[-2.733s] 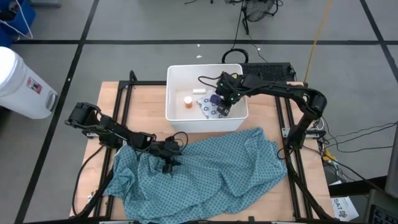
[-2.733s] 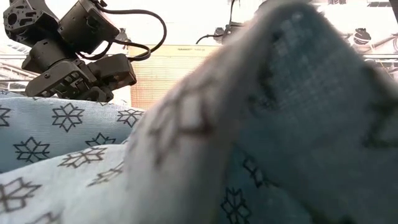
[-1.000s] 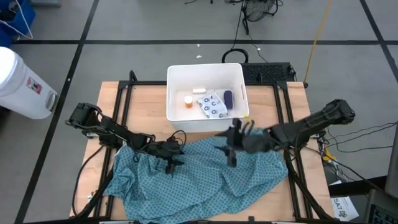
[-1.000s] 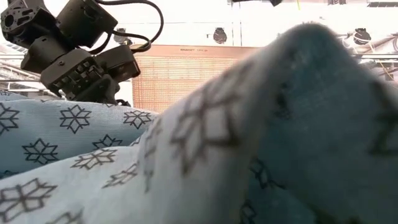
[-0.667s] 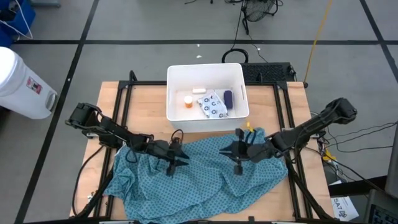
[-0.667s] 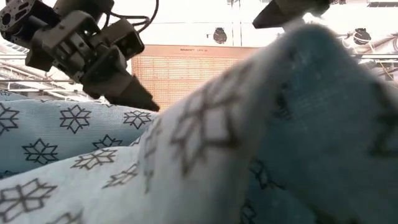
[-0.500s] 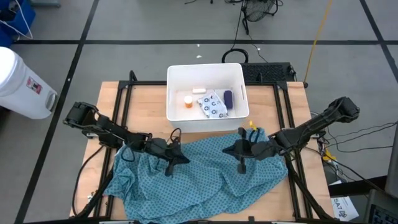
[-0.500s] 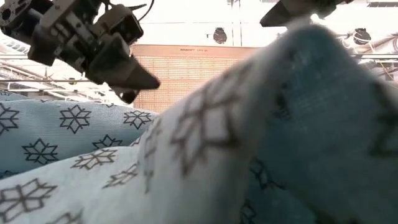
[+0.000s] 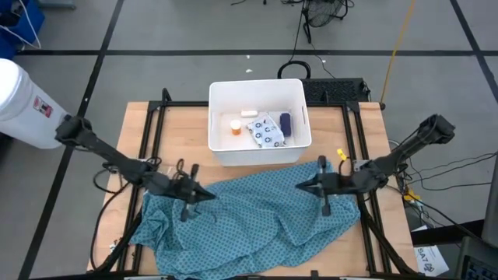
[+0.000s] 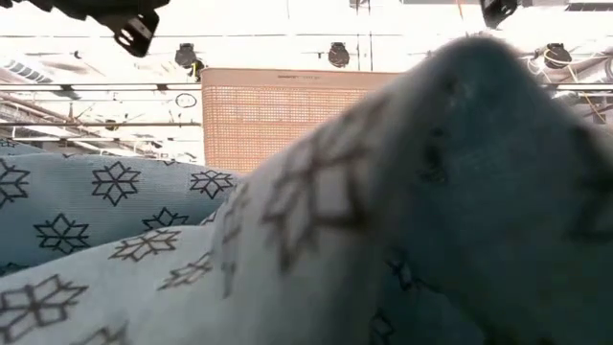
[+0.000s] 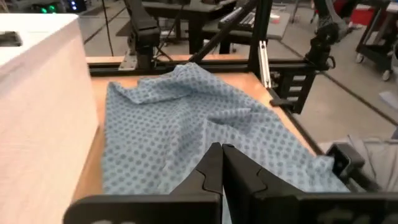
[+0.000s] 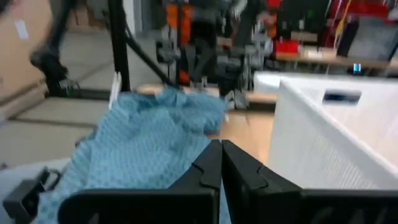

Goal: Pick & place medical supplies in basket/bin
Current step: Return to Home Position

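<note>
The white bin [image 9: 299, 105] stands at the table's far middle. In it lie the medical supplies: an orange pill bottle [image 9: 235, 127], a small white tube [image 9: 249, 113], a ring-printed packet [image 9: 267, 132] and a dark blue block [image 9: 285, 124]. A teal patterned cloth [image 9: 249, 222] is spread crumpled in front of the bin. My left gripper [image 9: 207, 194] hovers shut over the cloth's left part, its fingertips [image 11: 221, 152] together with nothing between them. My right gripper [image 9: 300, 187] hovers shut over the cloth's right part, its fingertips [image 12: 221, 149] also together.
A white cylindrical container with a red label [image 9: 23, 101] stands on the floor beyond the table's far left corner. A dark device [image 9: 334, 89] sits behind the bin. Black frame rails [image 9: 148, 132] run along both table sides. The cloth [image 10: 287, 240] fills the lower part of the low view.
My left gripper has risen above the cloth. My right gripper has moved from over the bin to over the cloth's right part, also rising. The cloth has stayed where it was, and the dark blue block my right gripper held now lies in the bin.
</note>
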`<state>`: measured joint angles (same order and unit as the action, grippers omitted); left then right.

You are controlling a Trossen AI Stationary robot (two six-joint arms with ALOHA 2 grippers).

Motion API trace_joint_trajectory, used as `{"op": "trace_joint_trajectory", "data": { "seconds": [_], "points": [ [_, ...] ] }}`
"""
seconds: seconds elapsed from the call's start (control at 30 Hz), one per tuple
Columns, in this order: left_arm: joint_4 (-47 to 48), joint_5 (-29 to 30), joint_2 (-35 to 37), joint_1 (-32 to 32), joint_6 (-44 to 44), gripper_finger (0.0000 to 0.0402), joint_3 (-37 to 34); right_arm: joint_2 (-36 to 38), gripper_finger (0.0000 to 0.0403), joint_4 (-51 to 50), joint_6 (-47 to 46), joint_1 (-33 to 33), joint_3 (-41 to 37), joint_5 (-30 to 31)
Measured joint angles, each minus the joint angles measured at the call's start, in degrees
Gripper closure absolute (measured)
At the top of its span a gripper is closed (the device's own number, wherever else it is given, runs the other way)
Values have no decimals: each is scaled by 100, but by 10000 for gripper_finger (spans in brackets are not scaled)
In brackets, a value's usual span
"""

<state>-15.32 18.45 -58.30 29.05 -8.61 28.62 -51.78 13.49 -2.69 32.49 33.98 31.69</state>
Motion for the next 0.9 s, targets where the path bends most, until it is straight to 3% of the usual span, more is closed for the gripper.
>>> {"op": "trace_joint_trajectory", "data": {
  "seconds": [0.7,0.9],
  "points": [
    [2038,1045,2844,1443,729,395,-4,3032,403,688,1748,1072,-1350,758],
    [2696,998,3501,1794,805,394,-4,4033,403,680,2040,1316,-1767,907]
  ]
}}
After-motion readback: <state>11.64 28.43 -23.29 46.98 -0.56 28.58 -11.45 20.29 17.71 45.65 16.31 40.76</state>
